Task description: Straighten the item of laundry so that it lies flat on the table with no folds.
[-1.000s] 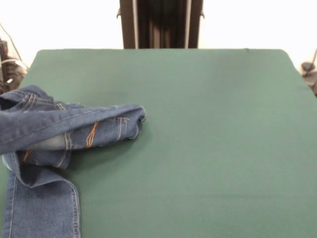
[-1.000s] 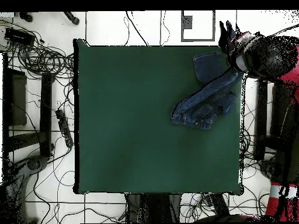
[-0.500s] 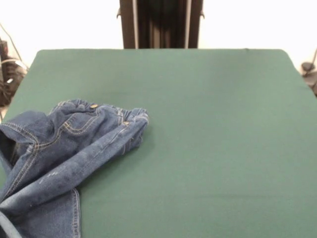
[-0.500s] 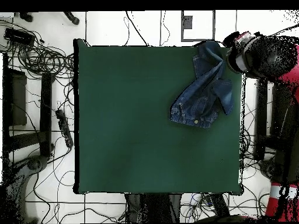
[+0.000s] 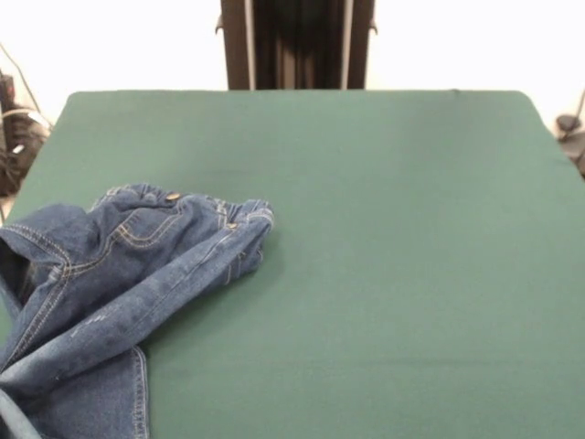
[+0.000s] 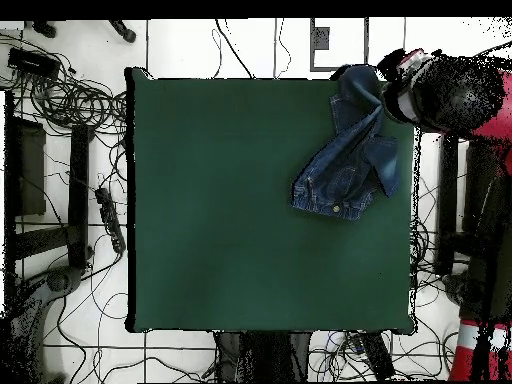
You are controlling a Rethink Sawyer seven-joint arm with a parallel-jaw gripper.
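The item of laundry, blue denim jeans with tan stitching, lies in a crumpled heap at the table's left side. Its waistband is bunched toward the middle and a leg runs off the picture's bottom left corner. From overhead the jeans sit in the upper right corner of the green table, with one end reaching the corner's edge. My gripper hovers just beyond that corner, at the end of the jeans, on the red and black arm. Contact with the cloth cannot be made out. The front view shows no gripper.
Tangled cables and a black frame lie on the floor left of the table in the overhead view. More cables show at the left edge of the front view. The jeans lie close to the table's edge.
A second ago a leg lay stretched across the heap; it has since come down toward the front left and the jeans have fallen into a new bunched shape. Over the last half second almost nothing moved.
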